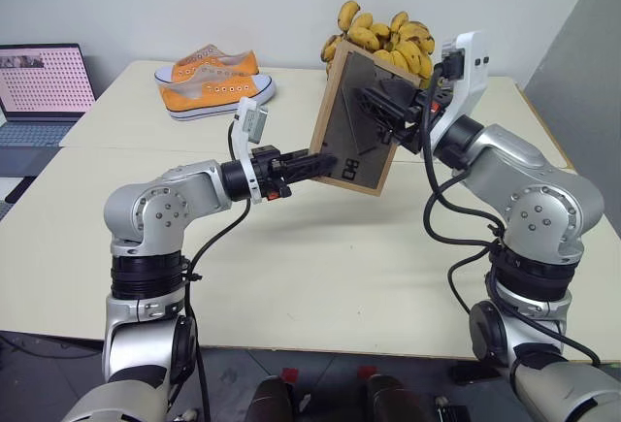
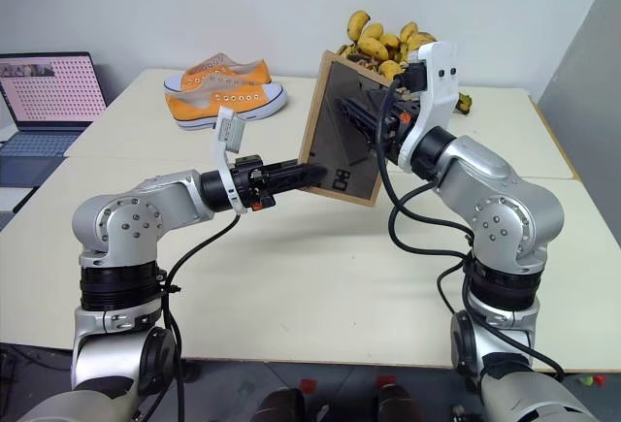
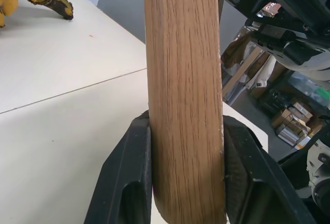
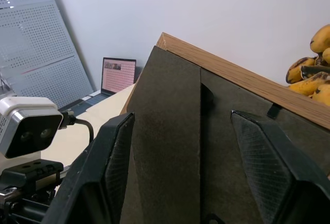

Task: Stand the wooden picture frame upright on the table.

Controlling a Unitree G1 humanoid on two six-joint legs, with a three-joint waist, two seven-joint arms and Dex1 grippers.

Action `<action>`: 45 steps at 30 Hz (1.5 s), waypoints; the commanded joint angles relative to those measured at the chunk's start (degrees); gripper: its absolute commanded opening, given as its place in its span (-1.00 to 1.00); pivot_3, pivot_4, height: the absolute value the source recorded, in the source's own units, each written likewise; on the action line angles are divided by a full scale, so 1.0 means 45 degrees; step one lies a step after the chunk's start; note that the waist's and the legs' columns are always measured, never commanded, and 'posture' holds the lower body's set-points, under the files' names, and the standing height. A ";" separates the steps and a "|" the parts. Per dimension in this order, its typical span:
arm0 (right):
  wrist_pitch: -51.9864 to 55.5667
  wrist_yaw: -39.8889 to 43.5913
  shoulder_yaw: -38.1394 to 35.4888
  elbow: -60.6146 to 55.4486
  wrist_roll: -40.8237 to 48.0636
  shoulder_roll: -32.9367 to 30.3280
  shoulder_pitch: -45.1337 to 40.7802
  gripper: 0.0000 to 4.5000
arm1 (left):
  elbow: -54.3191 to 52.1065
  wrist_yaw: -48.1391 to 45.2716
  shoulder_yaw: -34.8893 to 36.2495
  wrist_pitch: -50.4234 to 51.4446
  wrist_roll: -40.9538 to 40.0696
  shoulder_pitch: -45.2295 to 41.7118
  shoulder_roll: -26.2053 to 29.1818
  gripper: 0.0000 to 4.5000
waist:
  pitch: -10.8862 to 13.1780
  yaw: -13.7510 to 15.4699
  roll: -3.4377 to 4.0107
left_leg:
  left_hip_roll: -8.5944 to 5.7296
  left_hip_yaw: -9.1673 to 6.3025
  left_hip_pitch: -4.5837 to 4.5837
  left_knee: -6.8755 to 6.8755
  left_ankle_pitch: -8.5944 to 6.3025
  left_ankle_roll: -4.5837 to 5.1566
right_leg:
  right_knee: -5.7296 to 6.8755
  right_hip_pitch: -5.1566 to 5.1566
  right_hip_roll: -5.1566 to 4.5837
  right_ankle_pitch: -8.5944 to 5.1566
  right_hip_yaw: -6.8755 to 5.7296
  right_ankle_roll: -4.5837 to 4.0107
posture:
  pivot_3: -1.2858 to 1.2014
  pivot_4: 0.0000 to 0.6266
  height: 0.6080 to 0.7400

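1. The picture frame (image 1: 354, 121) is held in mid-air at picture centre, above the worktop (image 1: 320, 267), back panel outward
2. Its left edge is clamped by the left pincer (image 1: 325, 163)
3. The right pincer (image 4: 191, 177) is spread wide at the back panel, gripping nothing
4. A slip or twist could be caused by that single narrow clamp
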 commanded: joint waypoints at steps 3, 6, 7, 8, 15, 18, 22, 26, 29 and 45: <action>0.0210 -0.0772 -0.0014 -0.0855 0.0756 0.0544 -0.0144 0.39 | 0.1025 -0.0291 -0.0293 -0.1158 0.0299 -0.1157 -0.0167 -0.42 | 0.0000 0.0006 0.0000 | -0.0002 0.0004 -0.0006 -0.0002 0.0000 0.0000 | -0.0003 -0.0005 -0.0001 0.0000 0.0004 0.0000 | 0.03 -0.52 1.00; 0.0386 -0.1140 -0.0029 -0.1125 0.0871 0.0618 -0.0051 0.39 | 0.1881 -0.0516 -0.0611 -0.1734 0.0702 -0.1587 -0.0273 -0.42 | 0.0000 0.0008 0.0000 | -0.0003 0.0004 -0.0024 -0.0007 0.0000 0.0000 | -0.0001 -0.0024 -0.0001 0.0000 0.0003 0.0000 | 0.03 -0.52 1.00; 0.0445 -0.1250 -0.0073 -0.1251 0.0860 0.0545 0.0008 0.39 | 0.2232 -0.0600 -0.0713 -0.1951 0.0883 -0.1729 -0.0288 -0.42 | 0.0000 0.0009 0.0000 | -0.0002 0.0005 -0.0025 -0.0010 0.0000 0.0000 | -0.0001 -0.0027 -0.0001 0.0000 0.0003 0.0000 | 0.03 -0.52 1.00; 0.0483 -0.1336 -0.0101 -0.1334 0.0863 0.0486 0.0043 0.39 | 0.2470 -0.0675 -0.0778 -0.2098 0.1001 -0.1821 -0.0286 -0.42 | 0.0000 0.0016 0.0000 | -0.0001 0.0005 -0.0030 -0.0014 0.0000 0.0000 | 0.0000 -0.0033 0.0000 0.0000 0.0002 0.0000 | 0.03 -0.52 1.00; 0.0498 -0.1535 -0.0264 -0.1642 0.0742 -0.0183 0.0533 0.39 | 0.3488 -0.1158 -0.0911 -0.2629 0.1412 -0.2416 -0.0197 -0.42 | 0.0001 0.0003 0.0001 | -0.0001 0.0018 -0.0044 -0.0022 0.0000 0.0000 | -0.0002 -0.0055 0.0000 -0.0001 0.0014 -0.0001 | 0.03 -0.52 1.00; 0.0166 -0.1459 -0.0060 -0.1463 0.0474 -0.0484 0.0733 0.39 | 0.3464 -0.1249 -0.0930 -0.2590 0.1376 -0.2520 -0.0194 -0.42 | 0.0001 0.0001 0.0001 | 0.0000 0.0018 -0.0052 -0.0021 0.0000 0.0000 | -0.0002 -0.0064 0.0001 -0.0001 0.0015 -0.0002 | 0.03 -0.52 1.00; -0.0304 -0.1198 0.0266 -0.1090 0.0092 -0.0969 0.0889 0.39 | 0.3238 -0.1289 -0.0927 -0.2459 0.1266 -0.2512 -0.0235 -0.42 | 0.0001 -0.0001 0.0001 | -0.0003 0.0020 -0.0055 -0.0020 0.0000 0.0000 | -0.0004 -0.0065 0.0000 -0.0001 0.0017 -0.0001 | 0.03 -0.52 1.00; -0.0457 -0.1084 0.0317 -0.0880 0.0124 -0.1204 0.0921 0.47 | 0.3175 -0.1269 -0.0878 -0.2403 0.1225 -0.2496 -0.0275 -0.42 | 0.0001 0.0000 0.0001 | 0.0000 0.0019 -0.0055 -0.0020 0.0001 0.0001 | -0.0003 -0.0066 0.0001 -0.0001 0.0016 -0.0001 | 0.03 -0.52 1.00; -0.0557 -0.1077 0.0540 -0.0921 -0.0176 -0.1560 0.0916 0.70 | 0.3275 -0.1193 -0.0778 -0.2386 0.1204 -0.2508 -0.0294 -0.42 | 0.0001 0.0000 0.0001 | -0.0002 0.0020 -0.0056 -0.0019 0.0000 0.0001 | -0.0004 -0.0065 0.0001 -0.0001 0.0016 -0.0001 | 0.03 -0.52 1.00; -1.2823 0.2837 0.3181 0.1975 -0.8015 -0.9222 0.5250 0.98 | 0.3033 -0.0390 0.0513 0.2005 -0.0335 -0.2263 0.0966 -0.42 | 0.0019 -0.0028 0.0001 | -0.0007 0.0021 -0.0078 0.0000 -0.0001 0.0002 | -0.0031 -0.0069 0.0001 -0.0011 0.0019 0.0020 | 0.03 -0.52 1.00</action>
